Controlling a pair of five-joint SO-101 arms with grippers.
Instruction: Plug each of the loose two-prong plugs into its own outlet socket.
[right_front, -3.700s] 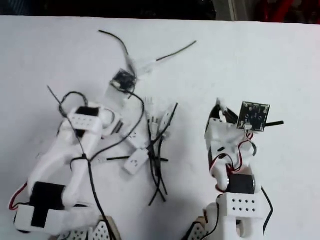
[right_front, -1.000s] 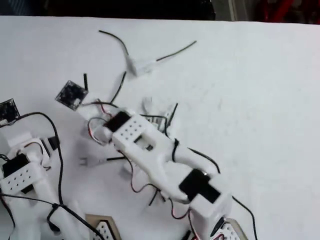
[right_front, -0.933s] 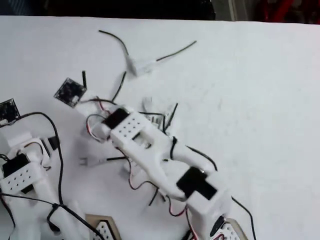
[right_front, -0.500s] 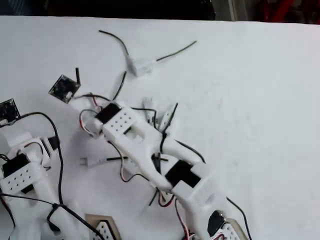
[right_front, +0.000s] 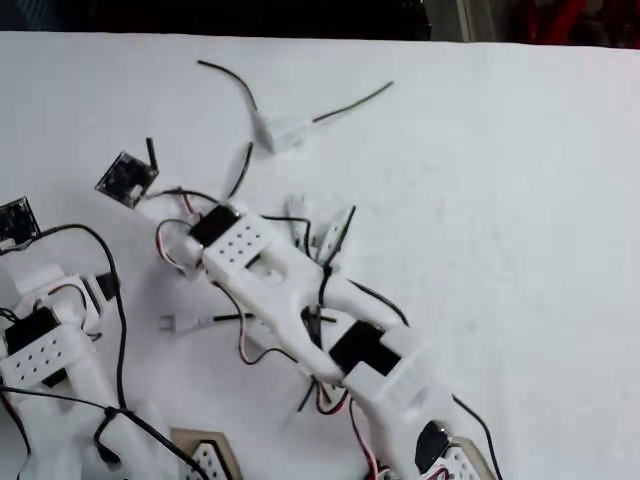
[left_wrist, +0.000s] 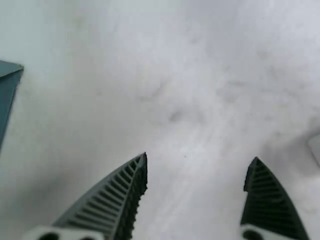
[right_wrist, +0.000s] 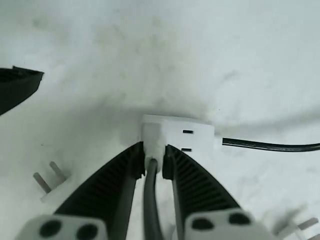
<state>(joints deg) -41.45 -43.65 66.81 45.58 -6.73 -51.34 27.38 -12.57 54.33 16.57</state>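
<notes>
In the right wrist view my right gripper (right_wrist: 152, 151) is shut on a small white plug (right_wrist: 152, 148) whose black cord runs back between the fingers. The plug's front end touches a white outlet socket (right_wrist: 182, 136). Two bare slots show on the socket's face, and I cannot tell whether the prongs are inside it. A loose two-prong plug (right_wrist: 50, 182) lies beside it. From above, the right arm (right_front: 285, 280) stretches across the tangle of cords. Another loose plug (right_front: 180, 322) lies at its left. My left gripper (left_wrist: 199, 165) hangs open over bare table.
A joined plug and socket (right_front: 282, 130) with black cords lies at the back middle. Black cords (right_front: 335, 235) cross under the right arm. The left arm (right_front: 45, 350) stands folded at the front left. A dark edge (left_wrist: 7, 95) shows in the left wrist view.
The left arm has withdrawn from the cords to the front left. The right arm has swung from the right across the middle and over the last second shifted further left.
</notes>
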